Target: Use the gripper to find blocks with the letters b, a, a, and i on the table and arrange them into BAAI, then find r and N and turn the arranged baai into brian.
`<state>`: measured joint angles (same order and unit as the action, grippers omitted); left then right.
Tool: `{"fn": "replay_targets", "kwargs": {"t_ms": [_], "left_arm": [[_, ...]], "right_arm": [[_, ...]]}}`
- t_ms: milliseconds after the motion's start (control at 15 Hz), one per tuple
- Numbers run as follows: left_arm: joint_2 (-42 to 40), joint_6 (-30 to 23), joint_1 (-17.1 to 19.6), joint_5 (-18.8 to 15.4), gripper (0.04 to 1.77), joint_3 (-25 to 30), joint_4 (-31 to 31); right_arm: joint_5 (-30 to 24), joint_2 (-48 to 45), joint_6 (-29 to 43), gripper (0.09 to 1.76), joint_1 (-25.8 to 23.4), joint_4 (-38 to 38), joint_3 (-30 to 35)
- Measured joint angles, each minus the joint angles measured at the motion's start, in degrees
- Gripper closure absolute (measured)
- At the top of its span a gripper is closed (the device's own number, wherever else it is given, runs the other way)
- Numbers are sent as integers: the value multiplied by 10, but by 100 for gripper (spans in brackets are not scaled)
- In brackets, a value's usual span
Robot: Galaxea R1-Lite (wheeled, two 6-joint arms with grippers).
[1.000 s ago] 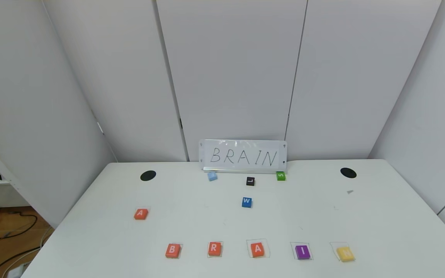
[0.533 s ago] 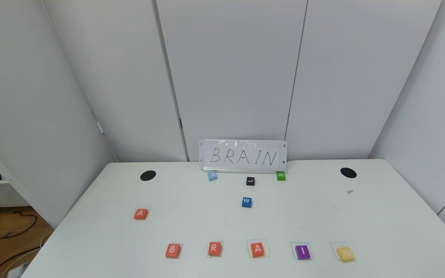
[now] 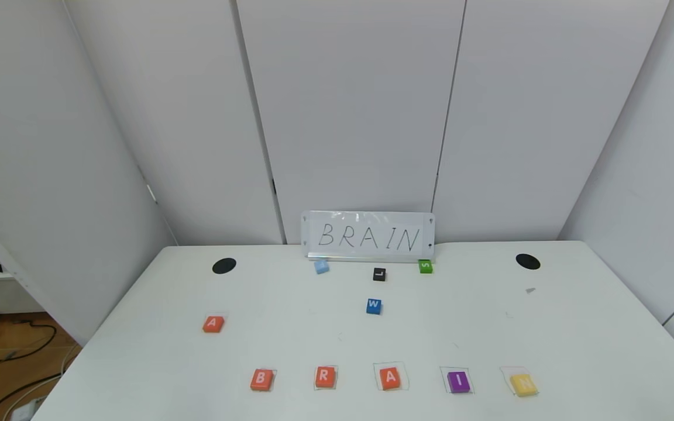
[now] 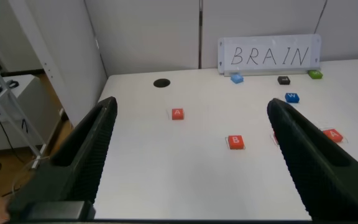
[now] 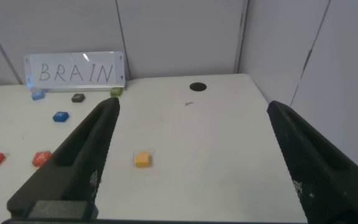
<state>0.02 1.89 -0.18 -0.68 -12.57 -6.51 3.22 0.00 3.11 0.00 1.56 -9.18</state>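
We read BRAIN on the sign point(image 3: 368, 236) at the table's point(image 3: 577, 351) far edge; blocks point(image 3: 390, 378) along the near edge spell B, R point(image 3: 325, 376), A, I, N point(image 3: 523, 384); only wrist views show the left gripper point(image 4: 191, 155) and right gripper point(image 5: 191, 155), both spread wide and empty.

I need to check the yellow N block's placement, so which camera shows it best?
The head view: the N block lies fully visible at the row's right end, overlapping its drawn outline. The right wrist view shows it small, its letter unreadable. The left wrist view misses it.

A robotics lab test cell: a white table point(image 3: 577, 339) boxed in by plain white partition panels point(image 3: 348, 111), a handwritten "BRAIN" sign point(image 3: 368, 236) propped at the back, loose cables point(image 3: 18, 345) on the floor.
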Motion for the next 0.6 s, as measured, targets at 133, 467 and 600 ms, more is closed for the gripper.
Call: {"fn": "replay_targets", "kwargs": {"t_ms": [133,467,600], "left_arm": [[0,2,0,1,9,50,51],[0,19,0,5,9,118,82],[0,21,0,2,9,124,77]], "right_arm": [[-3,0,-4,14,0,-16,28],[-29,0,-26,14,0,-34,84],[-31,0,-27,14,0,-19,90]]}}
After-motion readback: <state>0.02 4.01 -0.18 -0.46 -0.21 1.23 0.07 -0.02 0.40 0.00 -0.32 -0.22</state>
